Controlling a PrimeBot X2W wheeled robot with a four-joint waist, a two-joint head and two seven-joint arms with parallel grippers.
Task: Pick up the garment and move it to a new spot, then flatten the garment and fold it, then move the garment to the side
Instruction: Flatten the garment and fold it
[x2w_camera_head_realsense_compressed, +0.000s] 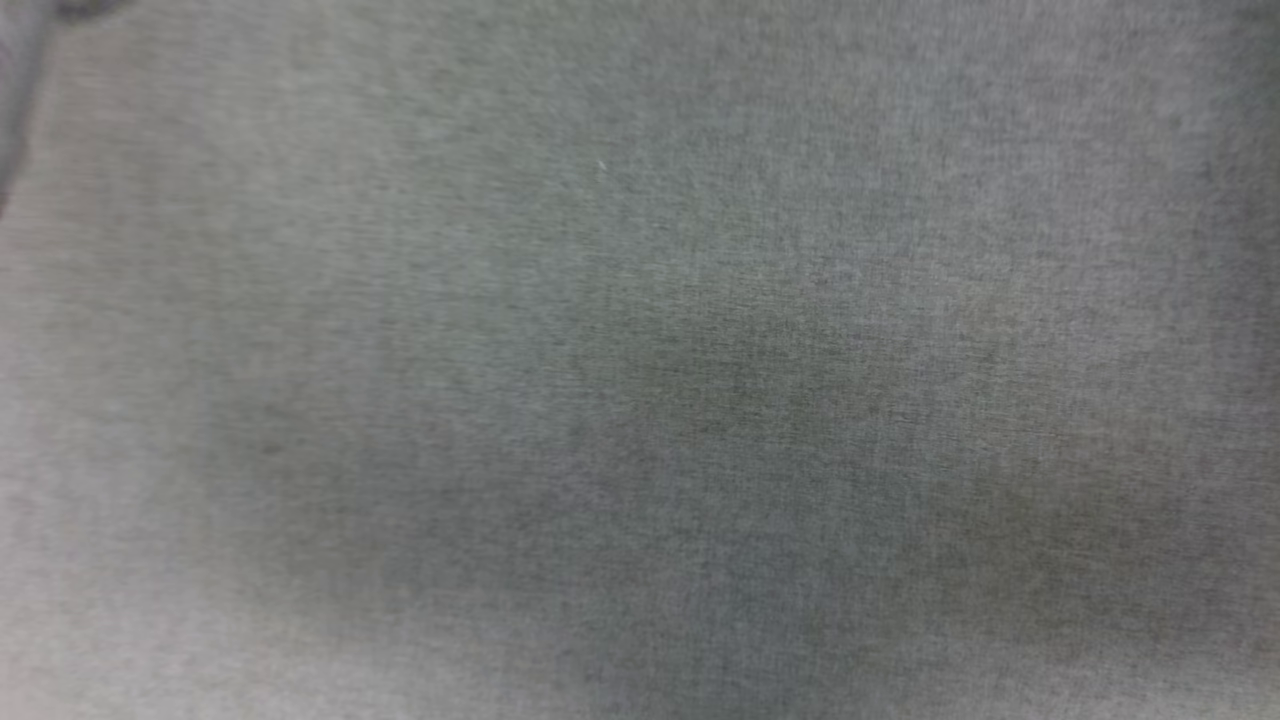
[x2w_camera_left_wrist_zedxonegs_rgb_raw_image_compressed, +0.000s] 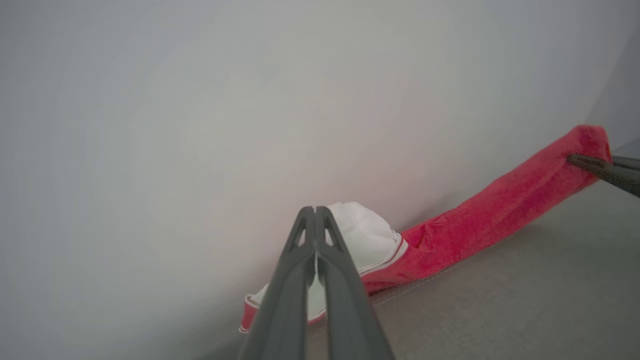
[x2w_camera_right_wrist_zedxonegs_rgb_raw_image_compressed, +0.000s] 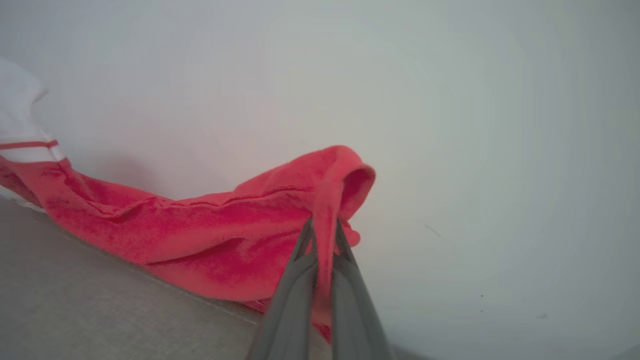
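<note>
Garment (x2w_camera_left_wrist_zedxonegs_rgb_raw_image_compressed: 480, 215) strung between both claws, low over grey surface (x2w_camera_left_wrist_zedxonegs_rgb_raw_image_compressed: 500, 300), by pale wall. Left claw (x2w_camera_left_wrist_zedxonegs_rgb_raw_image_compressed: 315, 210) pinching white panel, right claw (x2w_camera_right_wrist_zedxonegs_rgb_raw_image_compressed: 322, 225) pinching red edge. Pick-up likely done, move apparently in hand — flattening, folding, setting aside all left.

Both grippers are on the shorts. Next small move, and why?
Probably draw both arms back from the pale wall together, to bring the red soft-fabric shorts with white side panels over open surface. The left gripper is shut on a white panel, the right gripper on a red fold. The cloth between them sags at the wall-side edge of the grey woven surface.
</note>
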